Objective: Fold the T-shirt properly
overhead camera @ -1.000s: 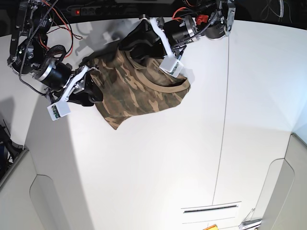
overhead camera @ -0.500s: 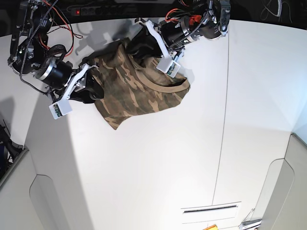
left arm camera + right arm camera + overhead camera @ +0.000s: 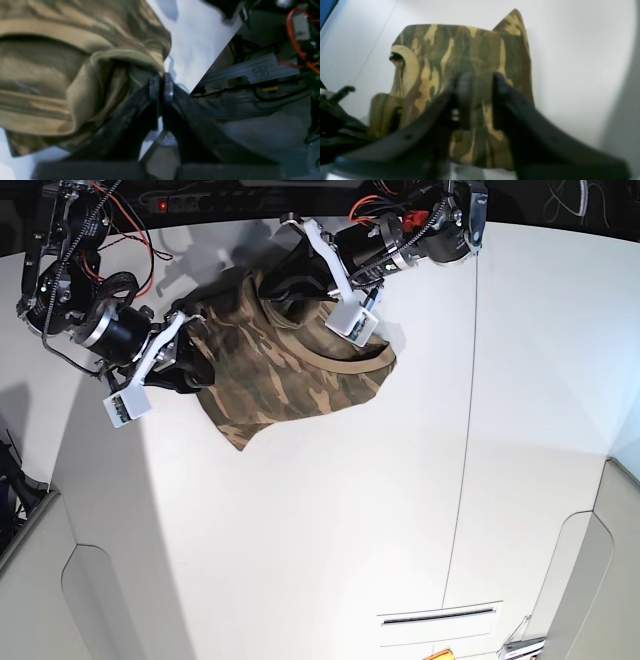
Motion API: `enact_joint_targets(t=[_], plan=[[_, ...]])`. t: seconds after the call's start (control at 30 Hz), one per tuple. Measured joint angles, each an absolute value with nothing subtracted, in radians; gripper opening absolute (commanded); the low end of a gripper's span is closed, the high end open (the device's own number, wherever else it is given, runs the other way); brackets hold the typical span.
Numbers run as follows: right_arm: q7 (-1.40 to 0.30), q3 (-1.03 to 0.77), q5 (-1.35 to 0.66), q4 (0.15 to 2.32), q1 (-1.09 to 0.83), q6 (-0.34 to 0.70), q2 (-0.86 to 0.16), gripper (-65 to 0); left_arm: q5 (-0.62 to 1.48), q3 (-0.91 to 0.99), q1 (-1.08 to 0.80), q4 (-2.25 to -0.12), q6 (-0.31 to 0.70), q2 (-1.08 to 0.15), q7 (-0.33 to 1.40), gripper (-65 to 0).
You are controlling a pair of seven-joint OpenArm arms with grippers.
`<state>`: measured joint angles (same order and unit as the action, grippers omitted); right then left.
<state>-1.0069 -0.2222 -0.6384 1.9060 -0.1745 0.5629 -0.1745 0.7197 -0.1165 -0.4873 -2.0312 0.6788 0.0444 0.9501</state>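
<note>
Two hands at bunched T-shirt (image 3: 290, 365), white table (image 3: 330, 520)

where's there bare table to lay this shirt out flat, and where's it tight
Bare table runs from the T-shirt toward the near edge, and right of the seam line. It is crowded at the far edge: the left gripper and right gripper flank the bunched shirt, with cables close behind. A slot breaks the near-right surface.
</note>
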Motion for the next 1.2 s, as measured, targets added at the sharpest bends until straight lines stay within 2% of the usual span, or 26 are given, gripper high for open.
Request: enact_joint_targets(t=[0.03,0.27,0.7,0.93,1.07,1.13,1.2], plan=[[-1.007,-0.222,-0.638,1.906,-0.175,0.565,-0.175,-65.0,0.72,-0.117,-0.487,-2.041,0.679,0.044,0.95,-65.0],[-0.964,-0.222,-0.64,1.885,-0.174,0.565,-0.175,-65.0,0.722,-0.117,-0.529,-2.048,0.681,0.044,0.951,-65.0],[-0.86,-0.075,-0.628,1.512,-0.062,0.59,-0.175,-65.0,0.727,-0.117,-0.593,-2.072,0.682,0.044,0.95,-65.0],[-0.853,-0.057,-0.609,1.444,0.003,0.598,-0.174,-65.0,0.682,-0.116,-0.616,-2.092,0.682,0.044,0.946,-64.6],[-0.857,-0.057,-0.609,1.441,0.02,0.591,-0.174,-65.0,0.658,-0.115,-0.615,-2.092,0.682,0.021,0.946,-47.5],[-0.856,-0.057,-0.606,1.441,0.023,0.591,-0.175,-65.0,0.647,-0.093,-0.618,-2.092,0.682,-0.004,0.945,-42.7],[-0.856,-0.057,-0.604,1.441,0.023,0.591,-0.175,-65.0,0.648,-0.065,-0.617,-2.092,0.682,-0.022,0.946,-40.8]])
